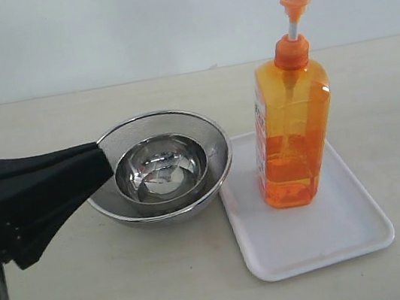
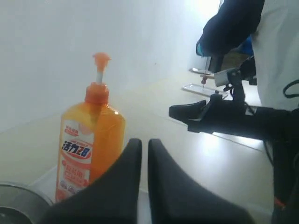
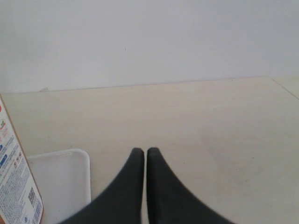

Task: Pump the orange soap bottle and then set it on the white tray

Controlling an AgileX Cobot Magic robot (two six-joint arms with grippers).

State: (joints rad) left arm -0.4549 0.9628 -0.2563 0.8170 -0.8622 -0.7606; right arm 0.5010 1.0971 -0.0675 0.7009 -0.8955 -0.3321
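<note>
Found the orange soap bottle (image 1: 294, 135) standing on the white tray (image 1: 350, 233), toward its left side, long axis vertical, pump spout aimed right in the exterior view, label turned toward the mesh bowl (image 1: 216, 155) just beside the tray. Noted the left claw (image 1: 105, 163) clenched, empty, tips at the bowl's rim; could not tell whether touching. Saw the right claw (image 3: 142, 150) pinched closed, empty, over bare tabletop (image 3: 210, 140).

Glossy plastic, polished steel, one matt surface
Bottle (image 1: 295, 142) is clear, glossy plastic; tray (image 1: 336, 239) is smooth white plastic with a faint sheen; inner bowl (image 1: 162, 173) is mirror-polished steel; outer bowl (image 1: 214, 144) is fine metal mesh; table (image 1: 130, 283) is pale and matt.
</note>
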